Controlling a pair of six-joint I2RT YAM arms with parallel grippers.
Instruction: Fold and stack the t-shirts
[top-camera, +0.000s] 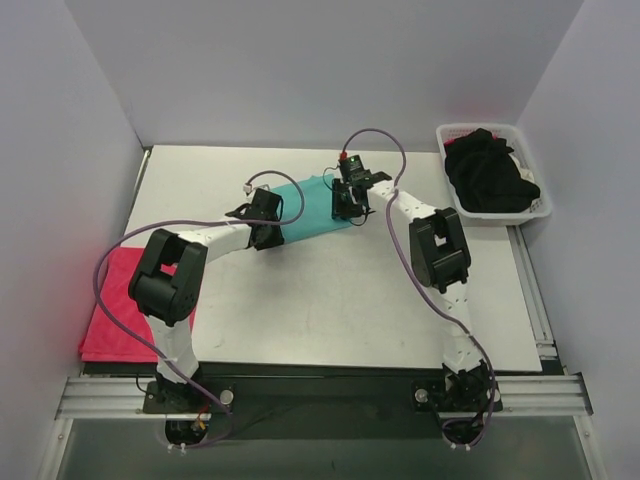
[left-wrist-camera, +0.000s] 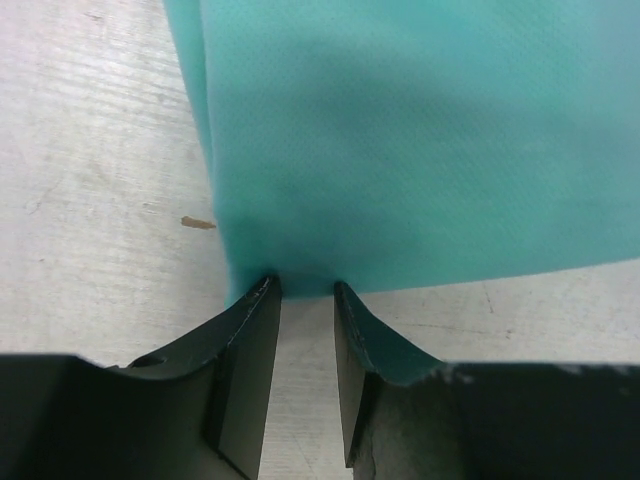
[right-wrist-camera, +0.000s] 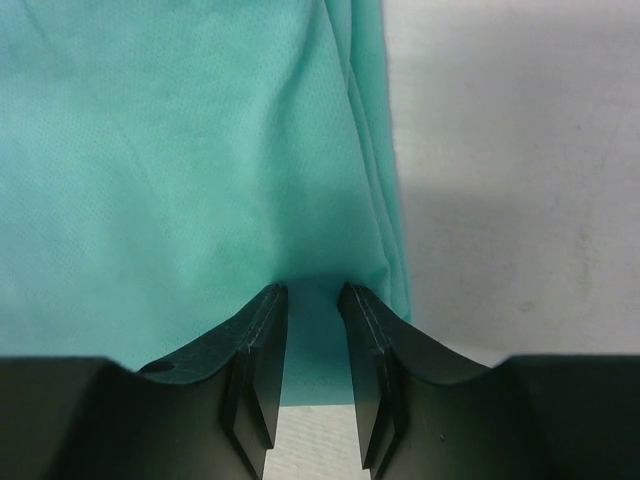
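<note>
A folded teal-green t-shirt (top-camera: 310, 212) lies on the table between my two arms. My left gripper (top-camera: 265, 232) is at its near-left corner. In the left wrist view the left gripper (left-wrist-camera: 305, 286) is open by a narrow gap, its tips touching the edge of the teal cloth (left-wrist-camera: 400, 140), with bare table between the fingers. My right gripper (top-camera: 347, 205) is at the shirt's right end. In the right wrist view the right gripper (right-wrist-camera: 312, 290) is open by a narrow gap, straddling the folded edge of the teal cloth (right-wrist-camera: 180, 160). A pinkish-red t-shirt (top-camera: 115, 305) lies flat at the table's left edge.
A white slotted basket (top-camera: 500, 215) at the back right holds a heap of black t-shirts (top-camera: 487, 172). White walls close in the table at the left, back and right. A small brown speck (left-wrist-camera: 198, 223) lies on the table beside the teal cloth.
</note>
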